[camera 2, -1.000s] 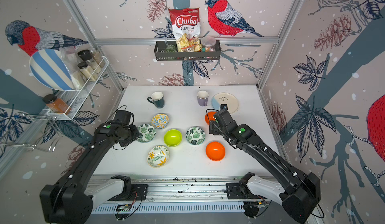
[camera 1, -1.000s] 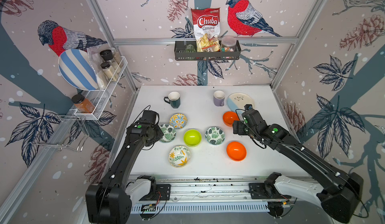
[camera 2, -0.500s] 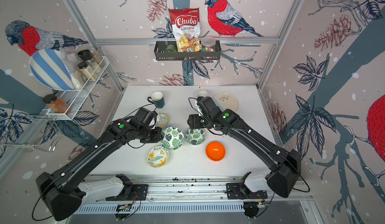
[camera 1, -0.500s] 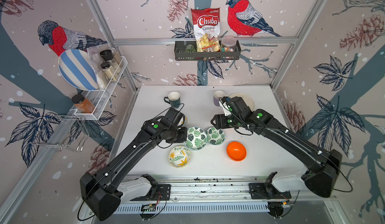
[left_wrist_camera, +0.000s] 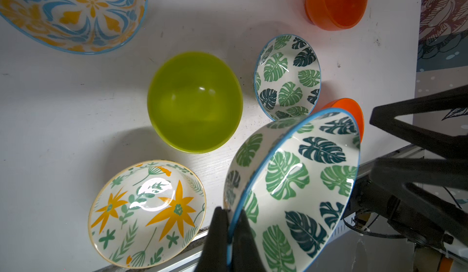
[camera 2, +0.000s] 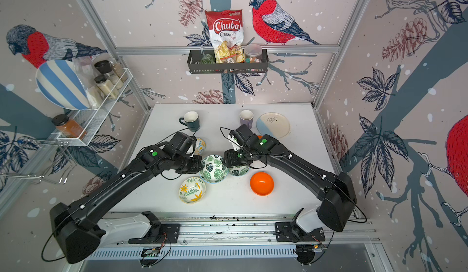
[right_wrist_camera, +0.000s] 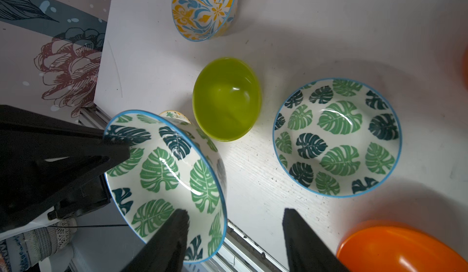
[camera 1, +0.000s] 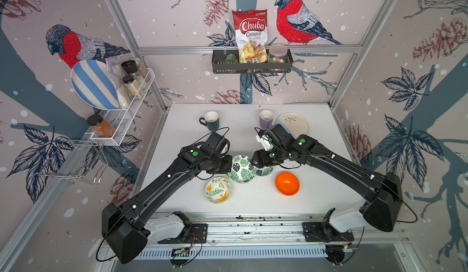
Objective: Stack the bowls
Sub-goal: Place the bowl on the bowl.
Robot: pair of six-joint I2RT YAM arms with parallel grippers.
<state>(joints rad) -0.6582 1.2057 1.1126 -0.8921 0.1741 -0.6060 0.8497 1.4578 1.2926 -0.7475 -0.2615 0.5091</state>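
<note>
Near the lime-green bowl (left_wrist_camera: 195,101), left pincer (left_wrist_camera: 229,222) holds a leaf-print bowl (left_wrist_camera: 298,182).

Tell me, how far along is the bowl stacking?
Nothing stacked yet. In hand: the left gripper pinches a leaf-print bowl by its rim, lifted; the right gripper is open near it. Left: the lime-green bowl, second leaf-print bowl, orange bowl and flower bowl sit separately.

In both top views we cannot see the lime-green bowl (left_wrist_camera: 195,101) beneath the held leaf-print bowl (camera 1: 241,168). The right gripper (right_wrist_camera: 235,211) covers most of the second leaf-print bowl (camera 1: 264,171), at three o'clock of the held one. The left arm (camera 2: 126,179) leaves us only a sliver of the blue-and-yellow floral bowl (camera 2: 201,145).
</note>
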